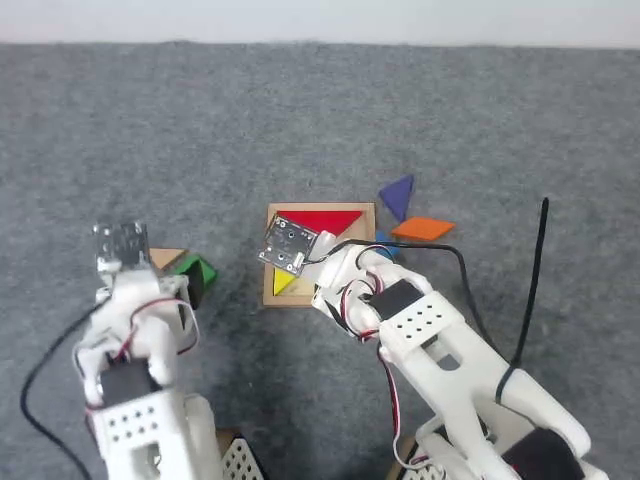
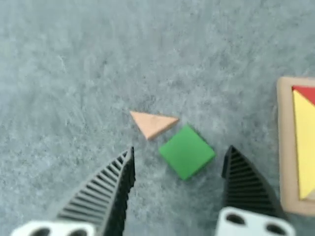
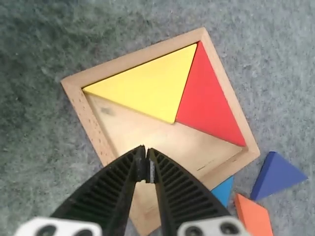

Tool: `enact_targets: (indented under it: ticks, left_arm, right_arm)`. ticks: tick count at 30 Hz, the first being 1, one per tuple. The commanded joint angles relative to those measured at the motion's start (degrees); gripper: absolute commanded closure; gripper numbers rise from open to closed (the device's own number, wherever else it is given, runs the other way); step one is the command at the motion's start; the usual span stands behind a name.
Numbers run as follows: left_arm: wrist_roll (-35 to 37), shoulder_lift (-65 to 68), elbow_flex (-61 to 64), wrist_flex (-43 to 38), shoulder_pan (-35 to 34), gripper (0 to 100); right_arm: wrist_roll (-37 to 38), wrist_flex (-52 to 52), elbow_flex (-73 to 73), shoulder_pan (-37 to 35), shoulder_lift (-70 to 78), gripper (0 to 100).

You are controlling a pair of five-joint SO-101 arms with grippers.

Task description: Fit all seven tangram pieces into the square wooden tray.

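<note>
The square wooden tray (image 3: 78, 105) holds a large yellow triangle (image 3: 147, 88) and a large red triangle (image 3: 206, 103) side by side; the rest of its floor is bare. My right gripper (image 3: 146, 164) hangs shut over that bare part, holding nothing. Left of the tray (image 1: 272, 298) a green square (image 2: 187, 151) lies on the carpet with a tan triangle (image 2: 153, 123) touching its corner. My left gripper (image 2: 180, 151) stands open above the green square, one finger on each side. A dark blue triangle (image 3: 275, 174), a light blue piece (image 3: 224, 189) and an orange piece (image 3: 253, 216) lie just outside the tray.
Grey carpet (image 1: 300, 120) covers the whole table. In the high view the dark blue triangle (image 1: 398, 195) and orange piece (image 1: 422, 228) sit at the tray's right. A black cable (image 1: 535, 280) runs along the right arm.
</note>
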Motion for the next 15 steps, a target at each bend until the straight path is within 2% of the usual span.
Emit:
enact_targets:
  ticks: [1, 7, 15]
  left_arm:
    - [5.5, 15.5, -9.9, -2.3, -0.1, 72]
    - [15.8, 37.7, -22.5, -1.8, -2.0, 72]
    - [20.1, 60.0, -35.6, -1.7, -6.0, 72]
  right_arm:
    - [-0.6, -1.3, -0.5, -0.5, 0.5, 98.9]
    - [-0.4, -1.3, -0.5, -0.5, 0.5, 98.9]
    - [-0.4, -1.3, -0.5, -0.5, 0.5, 98.9]
